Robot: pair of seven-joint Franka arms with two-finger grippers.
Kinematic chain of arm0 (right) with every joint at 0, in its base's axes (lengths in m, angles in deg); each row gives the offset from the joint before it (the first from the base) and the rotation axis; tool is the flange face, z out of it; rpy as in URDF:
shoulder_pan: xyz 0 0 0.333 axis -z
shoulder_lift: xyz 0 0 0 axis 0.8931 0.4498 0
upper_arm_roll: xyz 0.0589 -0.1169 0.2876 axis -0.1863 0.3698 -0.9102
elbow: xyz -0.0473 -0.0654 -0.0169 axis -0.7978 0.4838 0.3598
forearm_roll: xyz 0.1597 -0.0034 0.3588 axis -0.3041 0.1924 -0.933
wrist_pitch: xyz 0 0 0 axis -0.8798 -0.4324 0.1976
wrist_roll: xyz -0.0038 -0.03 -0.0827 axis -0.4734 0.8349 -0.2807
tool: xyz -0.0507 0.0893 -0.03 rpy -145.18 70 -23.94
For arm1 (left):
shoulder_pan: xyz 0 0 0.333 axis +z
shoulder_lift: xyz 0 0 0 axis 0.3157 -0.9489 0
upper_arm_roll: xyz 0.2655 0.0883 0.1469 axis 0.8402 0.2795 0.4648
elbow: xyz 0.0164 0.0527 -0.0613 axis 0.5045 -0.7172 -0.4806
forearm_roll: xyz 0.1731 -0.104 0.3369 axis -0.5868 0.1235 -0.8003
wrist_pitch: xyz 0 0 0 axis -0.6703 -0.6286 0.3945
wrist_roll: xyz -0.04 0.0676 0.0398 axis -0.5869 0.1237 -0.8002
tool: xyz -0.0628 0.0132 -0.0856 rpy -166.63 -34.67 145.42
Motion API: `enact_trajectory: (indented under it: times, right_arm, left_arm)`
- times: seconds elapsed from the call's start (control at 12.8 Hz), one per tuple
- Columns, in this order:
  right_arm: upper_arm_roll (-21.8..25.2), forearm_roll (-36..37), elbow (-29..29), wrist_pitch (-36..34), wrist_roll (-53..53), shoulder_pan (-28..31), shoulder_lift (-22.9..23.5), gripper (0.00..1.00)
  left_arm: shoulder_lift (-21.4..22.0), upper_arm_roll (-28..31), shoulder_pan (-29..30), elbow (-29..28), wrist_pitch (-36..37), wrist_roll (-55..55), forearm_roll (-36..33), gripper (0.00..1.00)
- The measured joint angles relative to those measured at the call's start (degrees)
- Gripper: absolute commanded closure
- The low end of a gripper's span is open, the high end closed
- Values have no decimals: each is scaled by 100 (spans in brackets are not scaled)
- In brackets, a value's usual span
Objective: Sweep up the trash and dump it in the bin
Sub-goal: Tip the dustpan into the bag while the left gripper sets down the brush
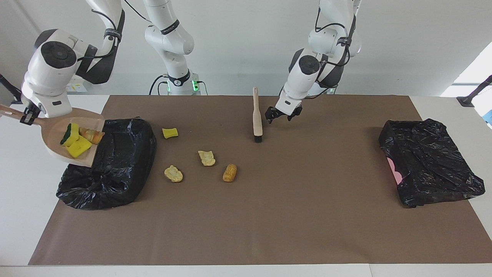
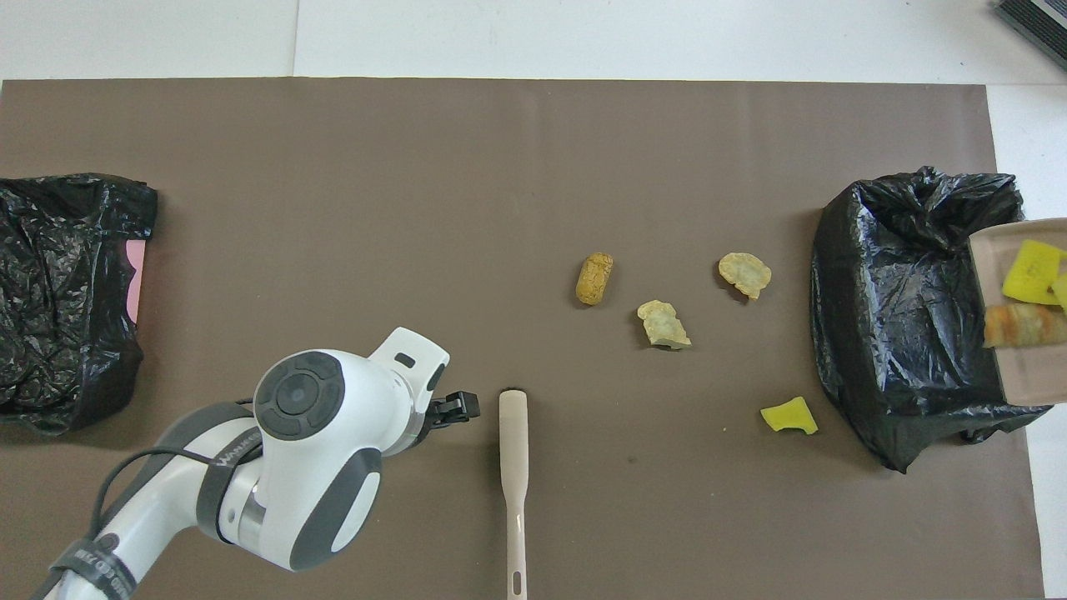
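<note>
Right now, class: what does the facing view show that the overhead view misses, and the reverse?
Only the facing view shows the right gripper holding the dustpan by its handle, tilted over the black bin bag, with a green-backed sponge aboard. Only the overhead view shows the hanging hole in the brush handle. Both show the left gripper beside the brush and four trash pieces on the mat.
</note>
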Motion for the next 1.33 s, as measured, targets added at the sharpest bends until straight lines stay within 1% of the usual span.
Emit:
enact_trajectory:
  times: [0.16,0.39,0.47,0.62,0.78,1.01,1.33]
  right_arm:
    - [-28,0,-52,-134,144,-273,-56,100]
    - [-56,73,-330,-226,611,-795,-195,100]
    - [-65,223,-406,-258,719,-836,-253,100]
    - [-30,422,-462,-263,747,-726,-352,100]
    - [0,476,-471,-263,659,-517,-475,100]
    - [-4,476,-492,-360,543,-423,-639,100]
    - [-31,470,-519,-646,538,-471,-749,100]
  left_arm:
    - [11,3,504,135,246,454,-268,0]
    - [24,12,1356,193,417,1525,-371,0]
    - [26,14,1629,212,442,1895,-422,0]
    - [43,19,2133,379,610,2616,-577,0]
    - [83,23,2529,804,1071,3122,-834,0]
    - [164,24,2778,1506,1785,3414,-988,0]
    - [247,24,2806,2425,2764,3415,-1009,0]
